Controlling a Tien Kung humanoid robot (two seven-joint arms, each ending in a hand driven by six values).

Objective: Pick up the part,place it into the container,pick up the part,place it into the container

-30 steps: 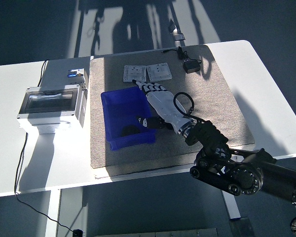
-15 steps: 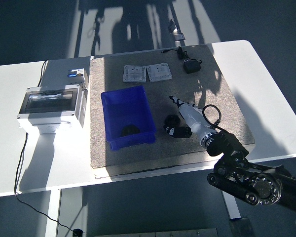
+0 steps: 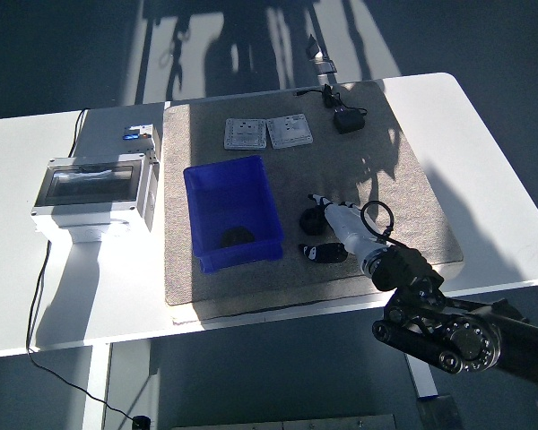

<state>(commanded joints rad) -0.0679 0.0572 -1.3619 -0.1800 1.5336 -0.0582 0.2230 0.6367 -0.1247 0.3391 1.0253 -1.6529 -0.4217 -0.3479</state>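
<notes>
Right hand at the second part, grey mat, right of the bin.

The robot's white-and-black right hand (image 3: 327, 226) lay low on the grey felt mat (image 3: 386, 170) near its front edge, just right of the blue plastic open bin (image 3: 232, 213). Its fingers sat against a small black part (image 3: 312, 219); whether they gripped it, I could not tell. One dark part (image 3: 236, 237) lay in the bin's front end, so the second pick looked in hand. Next: a firm grip, a lift, a carry left over the bin's rim. Left arm unseen.
</notes>
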